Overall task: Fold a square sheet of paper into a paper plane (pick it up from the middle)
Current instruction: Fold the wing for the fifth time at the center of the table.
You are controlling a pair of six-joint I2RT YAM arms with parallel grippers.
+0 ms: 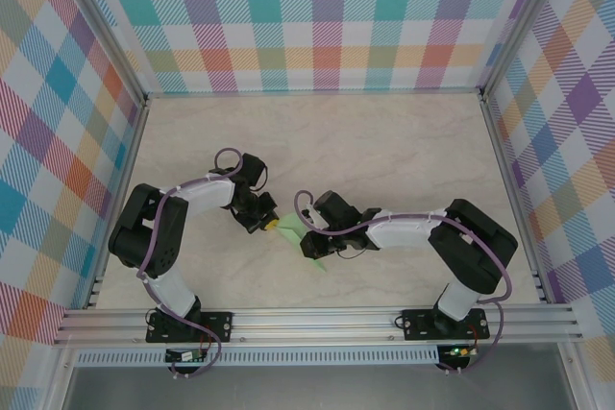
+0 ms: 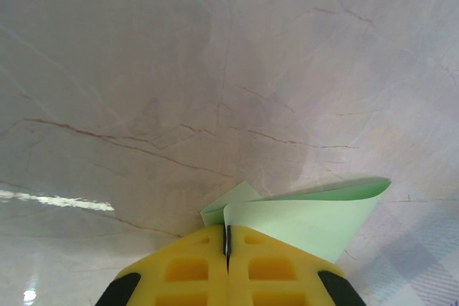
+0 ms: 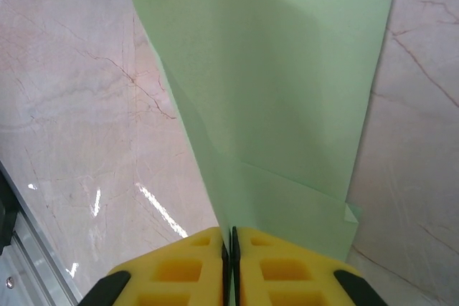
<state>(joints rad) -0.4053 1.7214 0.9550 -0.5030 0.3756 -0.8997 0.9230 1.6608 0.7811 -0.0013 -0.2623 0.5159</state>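
light: bright, diffuse | glare: white streaks on table point(image 2: 57, 201) | shadows: soft

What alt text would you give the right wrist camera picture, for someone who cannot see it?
The right gripper, its yellow fingers slightly apart, is at the near edge of a pale green sheet of paper that stretches away from the camera, folded over on itself. Beneath lies a pale marble-patterned table.

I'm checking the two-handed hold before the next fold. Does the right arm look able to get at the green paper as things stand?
Very likely yes: the right hand looks slightly open at an edge of the green paper, while the left hand pinches another part.
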